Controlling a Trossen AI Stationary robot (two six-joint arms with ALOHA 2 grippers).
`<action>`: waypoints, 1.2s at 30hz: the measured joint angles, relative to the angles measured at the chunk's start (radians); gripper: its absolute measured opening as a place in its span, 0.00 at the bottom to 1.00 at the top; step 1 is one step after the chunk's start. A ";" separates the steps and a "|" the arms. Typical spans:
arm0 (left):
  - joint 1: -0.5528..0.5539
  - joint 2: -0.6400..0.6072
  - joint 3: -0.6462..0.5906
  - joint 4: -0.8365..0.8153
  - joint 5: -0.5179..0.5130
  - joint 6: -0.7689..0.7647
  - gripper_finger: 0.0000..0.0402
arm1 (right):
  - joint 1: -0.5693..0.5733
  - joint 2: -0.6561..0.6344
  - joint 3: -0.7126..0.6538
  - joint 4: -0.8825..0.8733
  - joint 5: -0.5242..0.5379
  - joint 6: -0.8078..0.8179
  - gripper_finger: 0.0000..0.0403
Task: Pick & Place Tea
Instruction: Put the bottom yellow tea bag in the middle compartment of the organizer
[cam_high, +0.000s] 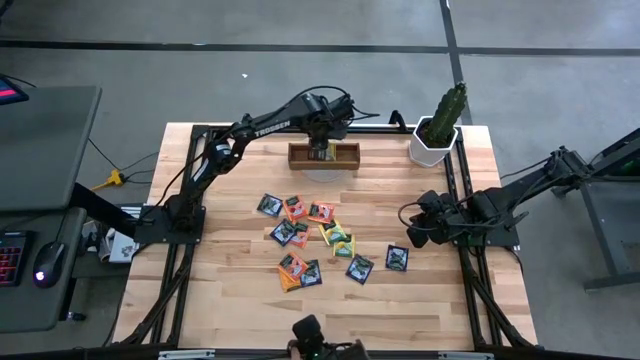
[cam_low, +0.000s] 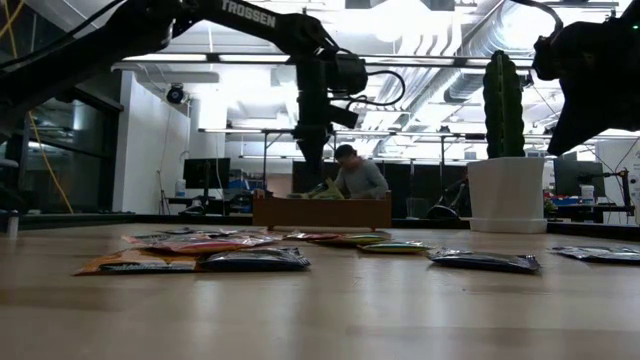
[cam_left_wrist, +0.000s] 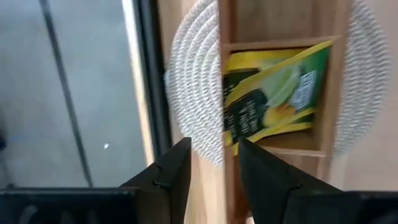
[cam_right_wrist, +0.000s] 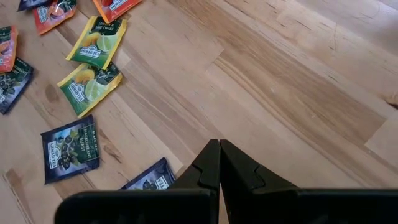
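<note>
A brown wooden tray (cam_high: 324, 155) stands at the table's far middle on a round woven mat (cam_left_wrist: 193, 93). My left gripper (cam_left_wrist: 214, 168) hangs over the tray, pointing steeply down. It is open, its fingers either side of one tray wall (cam_left_wrist: 214, 74). Just past the fingertips a yellow-green tea sachet (cam_left_wrist: 273, 93) lies slanted in the middle compartment. Its corner (cam_left_wrist: 323, 46) rests against a divider. Several more tea sachets (cam_high: 310, 240), orange, yellow-green and dark, lie flat and scattered on the table's middle. My right gripper (cam_right_wrist: 219, 165) waits shut above the table's right side.
A cactus in a white pot (cam_high: 438, 135) stands at the far right corner, beside the tray. Bare wood lies along the near edge (cam_high: 330, 310) and the left side. In the low view a person (cam_low: 355, 175) shows in the room behind the tray.
</note>
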 joint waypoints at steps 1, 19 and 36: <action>0.000 0.000 0.000 -0.001 -0.003 -0.001 0.33 | 0.000 0.000 0.000 0.000 0.001 0.000 0.00; -0.003 -0.015 0.028 -0.008 0.445 -0.125 0.03 | 0.000 0.002 0.000 0.000 0.025 -0.001 0.00; -0.020 0.024 0.029 0.066 0.460 -0.223 0.00 | 0.000 0.002 0.000 0.000 0.032 -0.003 0.00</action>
